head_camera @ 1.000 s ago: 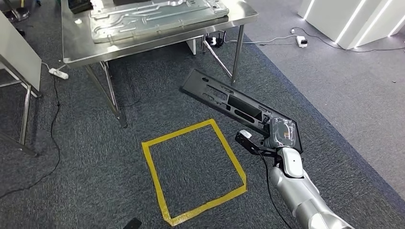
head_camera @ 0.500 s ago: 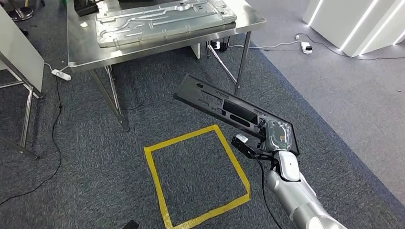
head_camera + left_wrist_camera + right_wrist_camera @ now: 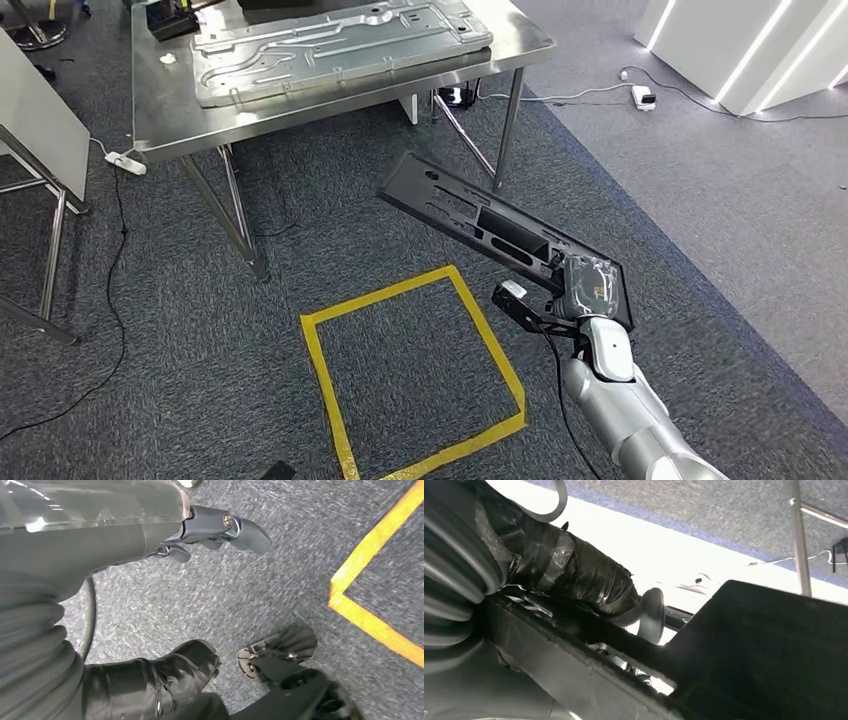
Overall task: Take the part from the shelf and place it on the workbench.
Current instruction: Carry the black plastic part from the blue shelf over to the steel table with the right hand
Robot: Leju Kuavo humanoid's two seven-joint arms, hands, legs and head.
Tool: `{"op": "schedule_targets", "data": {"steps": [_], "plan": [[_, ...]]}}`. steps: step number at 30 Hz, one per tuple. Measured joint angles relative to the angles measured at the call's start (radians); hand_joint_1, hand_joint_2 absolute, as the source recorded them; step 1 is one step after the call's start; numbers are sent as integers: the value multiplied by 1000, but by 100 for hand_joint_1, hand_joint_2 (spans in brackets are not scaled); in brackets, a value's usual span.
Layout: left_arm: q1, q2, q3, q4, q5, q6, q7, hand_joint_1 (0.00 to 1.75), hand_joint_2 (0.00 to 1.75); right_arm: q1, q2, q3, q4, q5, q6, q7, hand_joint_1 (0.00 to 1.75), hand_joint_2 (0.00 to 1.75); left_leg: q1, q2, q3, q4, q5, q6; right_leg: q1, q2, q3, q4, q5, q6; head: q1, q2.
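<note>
The part (image 3: 480, 225) is a long black plastic panel with cut-outs, held slanting above the carpet. My right hand (image 3: 585, 290) grips its near end; its far end points toward the workbench (image 3: 160, 110), a steel table at the back. In the right wrist view the part (image 3: 764, 645) is a dark slab under the taped thumb of my right hand (image 3: 589, 580). My left hand (image 3: 125, 535) hangs over the carpet with thumb and fingers apart and nothing in it.
A large embossed metal sheet (image 3: 330, 45) covers most of the workbench, with a black object (image 3: 175, 18) at its back left. A yellow tape square (image 3: 385, 295) marks the carpet before me. A white board on legs (image 3: 40, 110) stands left, with a power strip (image 3: 125, 162) and cables nearby.
The whole picture has shifted a little, so the camera moved. The part stays in my right hand's grip, its far end about where it was.
</note>
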Motion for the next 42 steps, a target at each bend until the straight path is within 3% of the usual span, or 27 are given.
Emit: {"op": "schedule_targets", "data": {"steps": [4,6,8,9,10,11,13,14,15,17,20,23,24,25,26,28,30,33,35,36,39,40,41,42], "plan": [[1,-1,0,0,-3,0,3,0,175,0,0,-3,-2,-2,1,-1,175,175,0,-2,5,-13,-1,29,-1,0,-8,16,-14,19,0,0],[-1,-2,0,0,-5,1,3,0,175,0,0,-5,-2,-2,3,-1,175,175,3,-1,8,-19,1,42,-2,1,-48,102,-61,25,0,0],[-1,-2,0,0,-8,2,3,0,175,0,-1,-7,-1,-2,7,1,175,175,1,-2,8,-19,0,48,-1,1,-118,236,-116,27,0,0],[0,-2,0,0,-10,3,3,0,175,1,-1,-8,1,-2,10,4,175,175,-1,-2,9,-19,-1,49,-1,1,-144,280,-124,28,0,0],[1,-2,0,0,-12,2,3,0,175,2,-1,-10,3,-1,13,7,175,175,-2,-3,10,-18,-2,49,-1,1,-153,287,-111,26,0,0],[2,-2,0,0,-13,2,3,0,175,2,-1,-11,4,0,15,11,175,175,-2,-4,13,-18,-4,49,-1,1,-139,249,-78,23,0,0],[3,-3,0,0,-14,2,0,0,175,1,-2,-13,5,7,15,17,175,175,-4,-6,17,-17,-9,45,3,1,-76,108,-3,13,0,0],[3,-3,0,0,-16,2,-2,0,175,-1,-2,-14,4,10,14,19,175,175,-5,-7,18,-16,-11,41,6,2,-49,50,18,8,0,0],[2,-4,0,0,-17,3,-4,0,175,-1,-1,-14,4,14,13,20,175,175,-6,-8,17,-15,-12,37,9,2,-34,16,25,5,0,0],[2,-4,0,0,-19,4,-6,0,175,0,-1,-14,4,19,12,21,175,175,-6,-10,16,-17,-12,26,14,2,-31,3,21,1,0,0],[3,-3,0,0,-20,4,-8,0,175,0,-1,-14,2,25,12,22,175,175,-5,-5,5,12,-37,11,5,-2,-21,-11,25,-16,0,0],[4,-3,0,0,-20,5,-8,0,175,0,0,-15,1,25,11,21,175,175,-2,-1,-75,185,-120,2,5,-5,-16,-15,24,-29,0,0],[4,-3,0,0,-20,5,-8,0,175,1,0,-15,1,24,10,20,175,175,-1,-1,-101,235,-133,-1,6,-5,-15,-14,23,-30,0,0],[4,-2,0,0,-20,5,-8,0,175,3,0,-15,1,23,10,19,175,175,-1,-1,-113,253,-129,-2,7,-4,-15,-12,21,-30,0,0],[4,-2,0,0,-20,5,-7,0,175,4,0,-15,1,22,9,18,175,175,-1,0,-105,231,-105,-2,7,-4,-15,-10,20,-30,0,0],[3,0,0,0,-21,5,-7,0,175,5,0,-15,1,22,8,17,175,175,-2,1,-50,105,-37,3,7,-3,-13,-5,15,-26,0,0],[2,1,0,0,-22,6,-7,0,175,5,1,-15,0,22,6,16,175,175,-5,1,-4,5,-3,11,10,-3,-14,0,12,-18,0,0],[2,0,-1,0,-27,6,-7,0,175,5,1,-15,-1,25,4,15,175,175,-8,0,6,-17,0,23,12,-3,-15,-2,12,-3,0,0],[2,0,-1,0,-30,6,-7,0,175,3,2,-15,-2,30,5,16,175,175,-4,0,10,-28,6,37,11,-1,-25,21,-6,6,0,0],[1,-1,-1,0,-30,6,-7,0,175,2,2,-15,-2,34,5,17,175,175,-2,-1,13,-32,9,43,9,0,-43,60,-31,10,0,0],[0,-1,-2,0,-31,6,-7,0,175,3,3,-14,0,41,4,19,175,175,-2,-10,13,-33,9,49,5,0,-131,251,-118,16,0,0],[0,-1,-2,0,-31,6,-7,0,175,5,3,-14,1,42,4,19,175,175,-2,-17,13,-32,8,49,2,0,-146,282,-121,18,0,0],[1,-1,-2,0,-31,5,-7,0,175,5,3,-14,2,43,4,19,175,175,-1,-25,13,-30,8,48,0,1,-142,272,-104,19,0,0],[1,-1,-2,0,-31,5,-7,0,175,5,3,-14,3,43,4,19,175,175,0,-34,13,-27,6,46,-3,4,-117,221,-70,19,0,0]]}}
